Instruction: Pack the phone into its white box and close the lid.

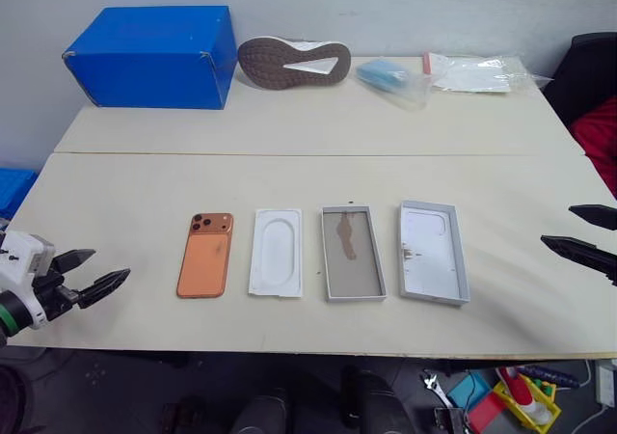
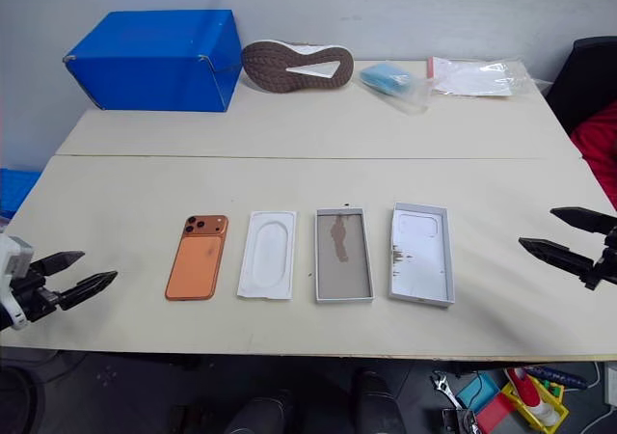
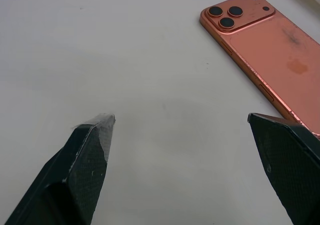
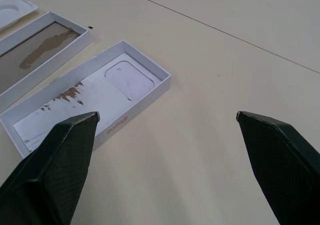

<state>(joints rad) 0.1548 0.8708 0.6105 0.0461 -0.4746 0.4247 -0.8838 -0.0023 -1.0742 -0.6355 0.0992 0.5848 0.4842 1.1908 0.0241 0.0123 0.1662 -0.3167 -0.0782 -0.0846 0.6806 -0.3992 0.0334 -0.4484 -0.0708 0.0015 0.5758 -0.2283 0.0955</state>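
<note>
The phone lies flat on the worktop, back side up, with its camera block at the far end. It is the leftmost item in a row of four and nothing touches it. Your task has not begun in any visible respect.

Just beside the phone, to its right, lies the flat white insert with an oval recess. Next comes the white box, open side up, its greyish floor (brown smudge included) bare. You have nothing packed in it yet. The lid lies at the right end of the row, inside facing up, apart from the box and not over it.

Your left gripper hovers near the front left of the worktop, its fingers spread wide and holding nothing; its wrist view puts the phone close ahead of it. Your right gripper hangs off the right side, near the lid, fingers likewise spread and empty.

Everything remains to be done, in my judgement: lift the phone, set it in the box, turn the lid over and seat it on top. The phone lies flush on the worktop, so expect a difficult first grasp.

At the far edge stand a big blue box, a shoe and some plastic bags, all well apart from the row.
</note>
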